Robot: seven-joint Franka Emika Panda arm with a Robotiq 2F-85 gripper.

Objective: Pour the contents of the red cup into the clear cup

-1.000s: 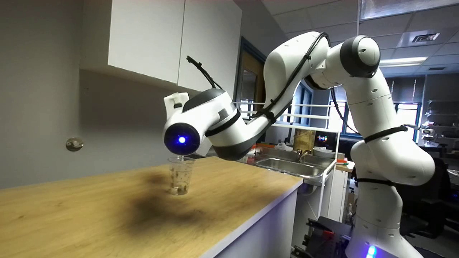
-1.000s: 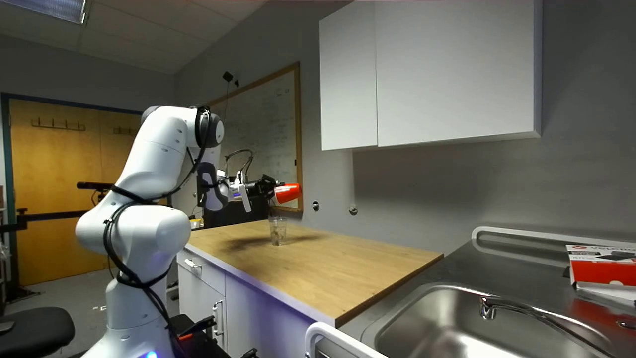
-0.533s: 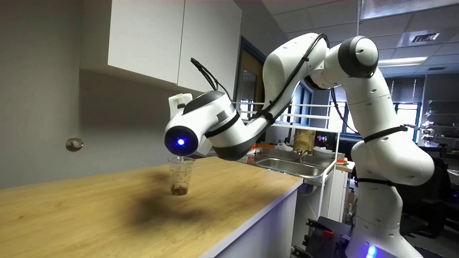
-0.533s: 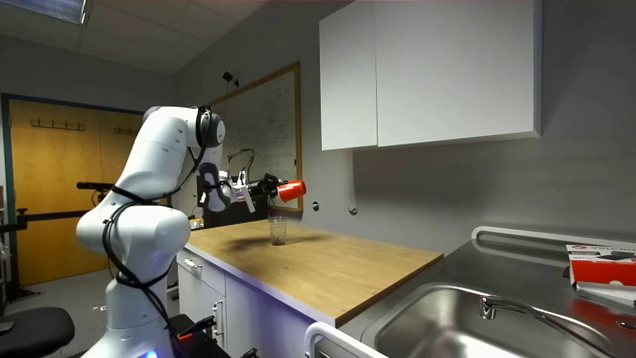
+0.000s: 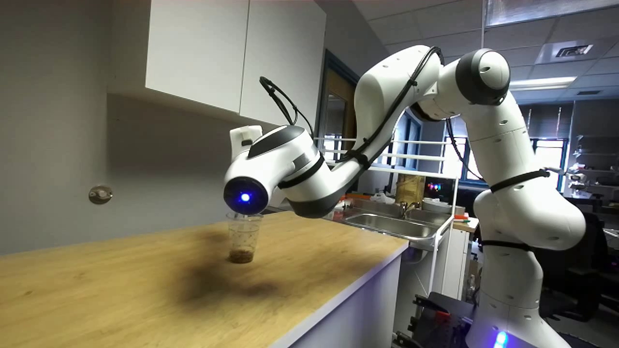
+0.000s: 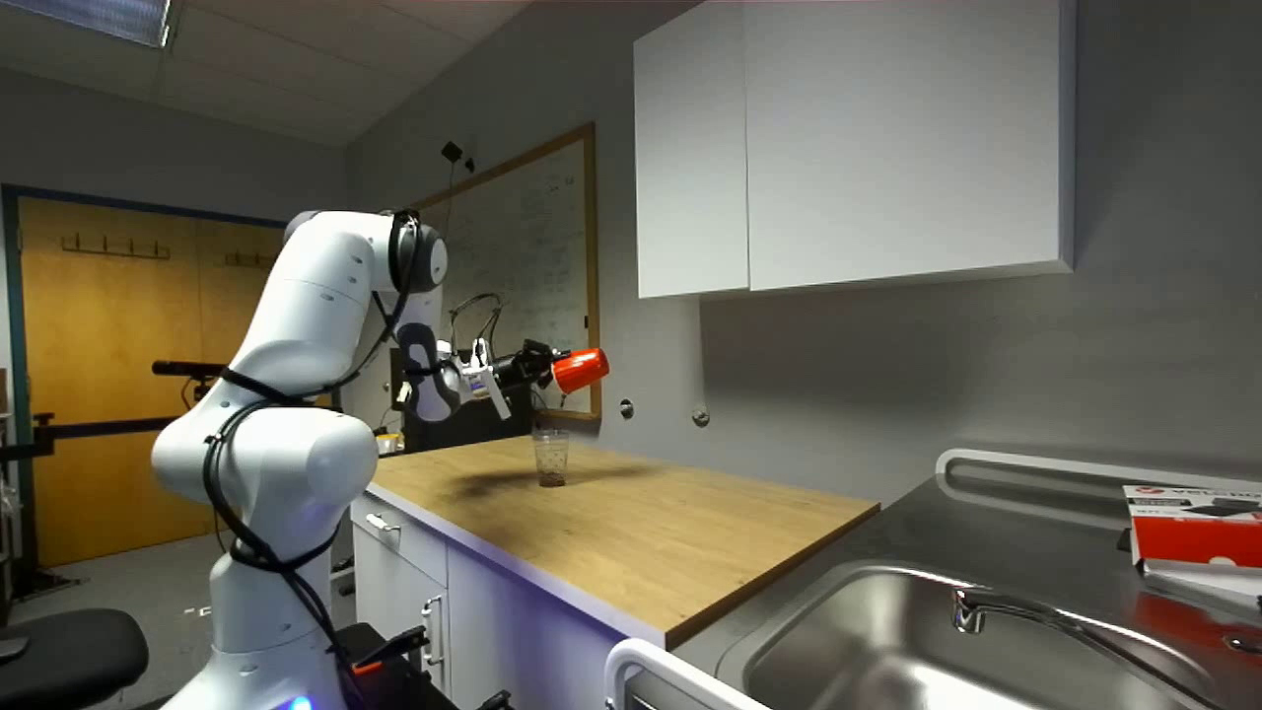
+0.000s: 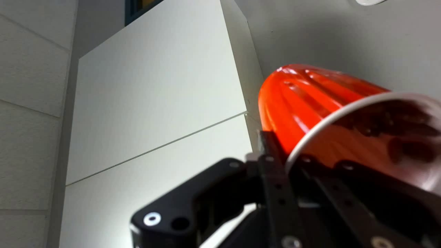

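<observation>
Red cup (image 7: 299,100) is held tipped by the gripper (image 7: 288,154), jaws clamped on its rim, above the part-filled clear cup (image 5: 243,233).

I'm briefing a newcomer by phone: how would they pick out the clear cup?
Start at the wooden countertop beside the sink. On it stands the clear cup, upright. Unlike the tilted red cup held higher, it is see-through, with brown contents at the bottom.

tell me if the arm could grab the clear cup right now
Probably not: the fingers hold the red cup near its rim, so they seem unable to grasp anything else. The clear cup itself stands upright on the counter, seemingly within reach.
</observation>
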